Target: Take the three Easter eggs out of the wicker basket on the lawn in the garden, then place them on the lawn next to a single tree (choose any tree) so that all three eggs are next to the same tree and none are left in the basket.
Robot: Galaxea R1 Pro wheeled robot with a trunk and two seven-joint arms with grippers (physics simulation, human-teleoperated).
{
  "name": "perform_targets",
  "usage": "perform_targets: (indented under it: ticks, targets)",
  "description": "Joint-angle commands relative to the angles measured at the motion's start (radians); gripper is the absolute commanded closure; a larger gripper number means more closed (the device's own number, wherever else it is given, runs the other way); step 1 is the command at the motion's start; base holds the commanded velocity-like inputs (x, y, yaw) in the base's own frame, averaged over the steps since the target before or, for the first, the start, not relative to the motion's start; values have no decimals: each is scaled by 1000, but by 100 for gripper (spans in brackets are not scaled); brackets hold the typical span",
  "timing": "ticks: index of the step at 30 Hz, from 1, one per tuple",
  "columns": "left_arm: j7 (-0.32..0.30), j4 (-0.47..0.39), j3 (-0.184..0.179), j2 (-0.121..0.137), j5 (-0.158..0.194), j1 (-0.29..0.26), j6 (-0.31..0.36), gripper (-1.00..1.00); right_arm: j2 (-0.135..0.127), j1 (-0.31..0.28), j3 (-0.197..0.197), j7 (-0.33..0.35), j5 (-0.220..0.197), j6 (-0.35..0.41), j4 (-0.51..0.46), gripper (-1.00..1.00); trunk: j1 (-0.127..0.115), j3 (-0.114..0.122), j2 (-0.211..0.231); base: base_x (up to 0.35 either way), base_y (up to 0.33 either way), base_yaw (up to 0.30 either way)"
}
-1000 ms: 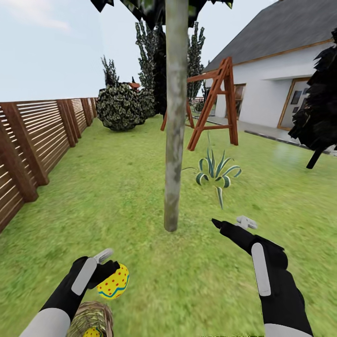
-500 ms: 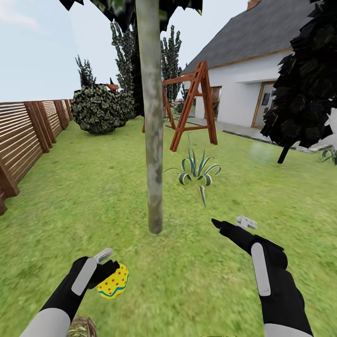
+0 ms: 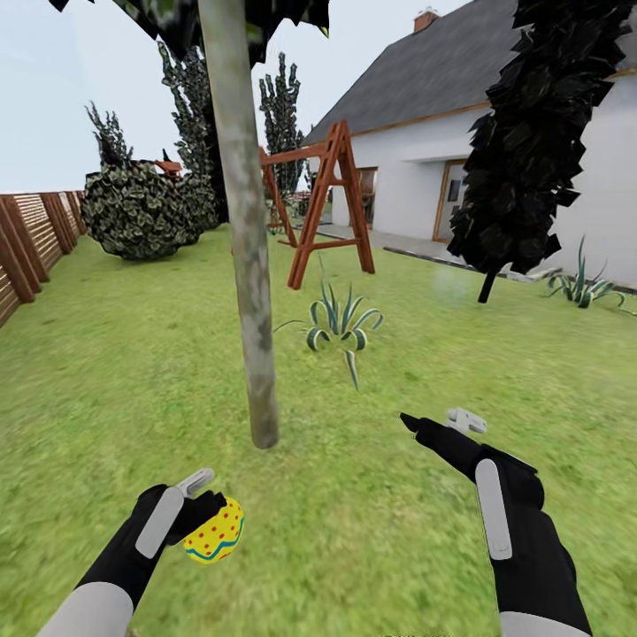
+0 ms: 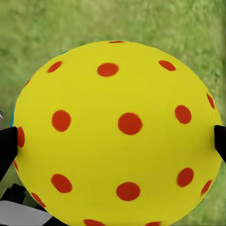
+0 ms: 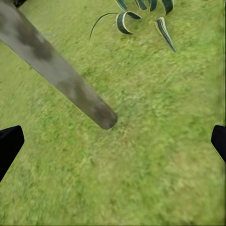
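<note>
My left gripper (image 3: 202,504) grips an Easter egg (image 3: 215,532) above the lawn (image 3: 354,531); my right gripper (image 3: 433,423) is spread wide, empty, near the tree (image 3: 248,292).

We see our left arm low at the left of the head view, its black wrist angled up and inward. Our left gripper (image 3: 211,518) is clamped on what it carries, one fingertip at each side of it in the left wrist view. Our right arm reaches forward at the right, higher than the left. Our right gripper (image 3: 435,420) holds nothing, its fingers (image 5: 10,143) spread wide apart.
</note>
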Motion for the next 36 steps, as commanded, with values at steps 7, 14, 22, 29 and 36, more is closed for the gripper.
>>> perform_targets:
  ticks: [7,14,22,29,36]
  targets:
    - [9,-1,0,0,10,0,3,100,1,-2,-4,9,6,5,0,-100,1,3,-2,0,-77,-274]
    - [9,3,0,0,10,0,2,100,1,-1,-4,9,6,5,0,-100,1,7,-2,24,-212,-267]
    - [9,11,0,-3,10,0,0,100,1,-1,-5,9,6,5,0,-100,1,8,-2,168,-259,-79]
    - [10,12,0,-3,10,0,-3,100,1,-1,-5,9,6,5,0,-100,1,8,-2,196,-261,-2]
    - [10,12,0,-4,10,0,-6,100,1,-1,-5,9,6,5,-3,-100,1,8,-2,197,-261,0]
